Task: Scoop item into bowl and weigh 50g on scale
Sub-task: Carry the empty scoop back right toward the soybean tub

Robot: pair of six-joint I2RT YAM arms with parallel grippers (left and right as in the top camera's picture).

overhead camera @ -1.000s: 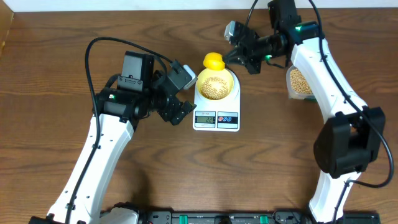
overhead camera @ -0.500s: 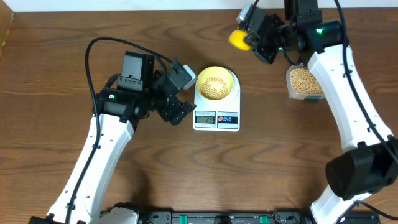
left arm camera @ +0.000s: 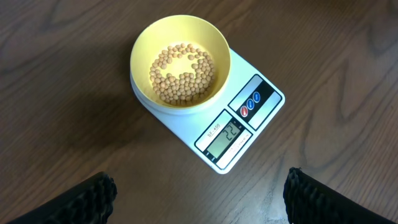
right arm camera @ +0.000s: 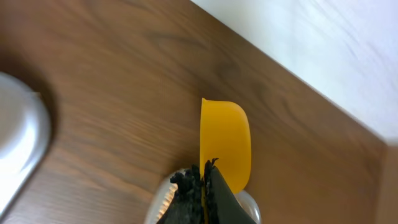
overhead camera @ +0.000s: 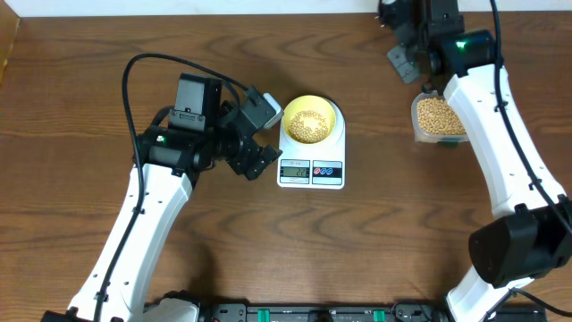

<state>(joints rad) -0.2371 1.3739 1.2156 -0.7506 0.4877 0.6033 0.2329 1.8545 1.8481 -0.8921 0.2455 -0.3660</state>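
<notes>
The pale-yellow bowl point(overhead camera: 310, 121) stands on the white scale point(overhead camera: 311, 168) and holds a thin layer of tan beans point(left arm camera: 182, 73). From the left wrist view, the bowl point(left arm camera: 180, 37) and scale point(left arm camera: 239, 134) lie ahead, with digits lit on the display. My left gripper point(left arm camera: 199, 205) hovers open just left of the scale point(overhead camera: 255, 148), nothing between its fingers point(left arm camera: 93, 199). My right gripper point(right arm camera: 204, 180) is shut on the handle of a bright yellow scoop point(right arm camera: 225, 143), held on edge over the table's far right point(overhead camera: 393, 20). In the overhead view the scoop is hidden.
A clear tub point(overhead camera: 438, 116) of beans sits right of the scale, under the right arm. A pale rounded edge point(right arm camera: 18, 137) shows at the left of the right wrist view. The table's back edge and a white wall point(right arm camera: 323, 50) lie just beyond the scoop.
The right arm carried the scoop from over the bowl to the back right, behind the tub's left side. The left arm, bowl and scale have not moved.
</notes>
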